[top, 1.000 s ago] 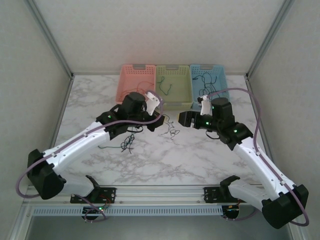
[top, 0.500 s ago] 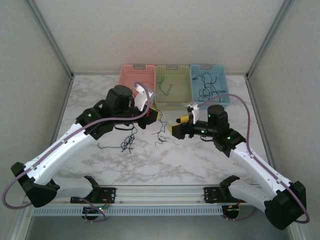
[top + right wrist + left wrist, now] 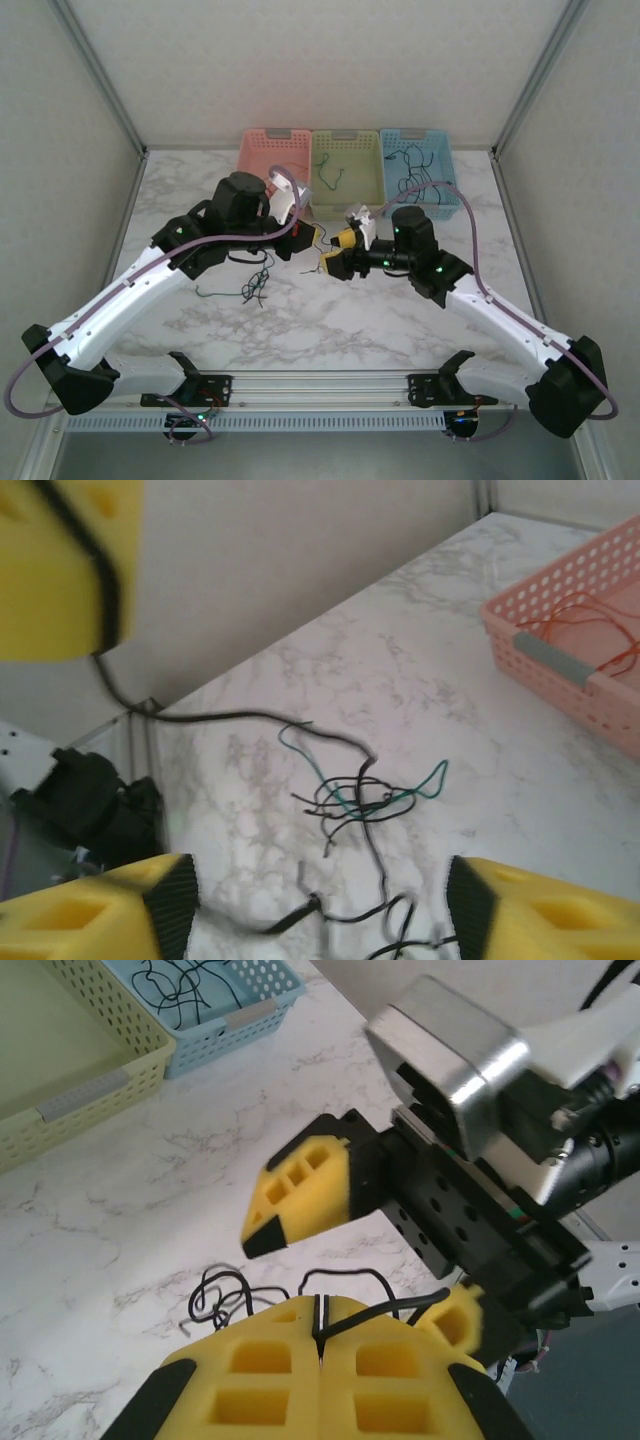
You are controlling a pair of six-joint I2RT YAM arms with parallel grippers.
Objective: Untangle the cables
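Top external: left claw (image 3: 308, 232) and right claw (image 3: 335, 258) are close together over the tabletop (image 3: 400, 320); loose cables (image 3: 255, 285) lie at their 8 o'clock.
Left wrist: left claw (image 3: 320, 1335) is pressed together, pinching a hair-thin black cable (image 3: 320, 1312); right claw (image 3: 365, 1275) is spread at 12 o'clock.
Right wrist: right claw (image 3: 315, 905) is spread; a green-and-black tangle (image 3: 355, 800) lies at 12 o'clock.

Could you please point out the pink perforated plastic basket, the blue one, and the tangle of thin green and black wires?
Pink perforated plastic basket (image 3: 618, 715): right wrist view, near wall.
Blue perforated plastic basket (image 3: 205, 1042): left wrist view, near wall.
Tangle of thin green and black wires (image 3: 360, 796): right wrist view, knotted middle.
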